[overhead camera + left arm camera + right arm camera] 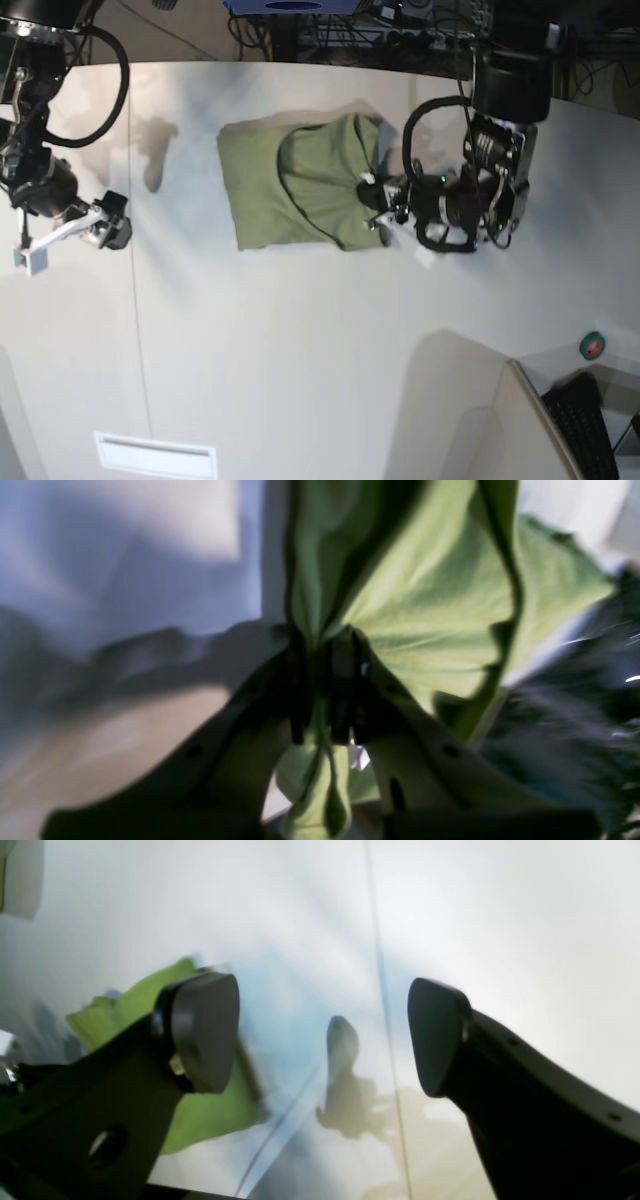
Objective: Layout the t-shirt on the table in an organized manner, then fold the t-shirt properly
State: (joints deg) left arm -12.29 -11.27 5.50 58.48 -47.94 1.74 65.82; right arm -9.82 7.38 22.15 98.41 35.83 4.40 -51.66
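The olive-green t-shirt (pixel 300 185) lies bunched on the far middle of the off-white table (pixel 300 340), part of it folded over itself. My left gripper (pixel 376 207) is at the shirt's right edge. In the left wrist view its dark fingers (pixel 300 695) are shut on a pinched fold of the t-shirt (pixel 440 610), and cloth hangs below them. My right gripper (pixel 100 232) hovers over the table's left side, well away from the cloth. In the right wrist view, my right gripper (pixel 320 1035) stands open with nothing between its pads, and a corner of the t-shirt (pixel 125 1000) shows behind the left pad.
A thin dark seam (pixel 380 990) runs across the tabletop. A small white label (pixel 155 455) sits near the front edge. At the right front are a green tape roll (pixel 593 346), a keyboard (pixel 590 425) and a raised panel (pixel 500 420). Cables crowd the back edge.
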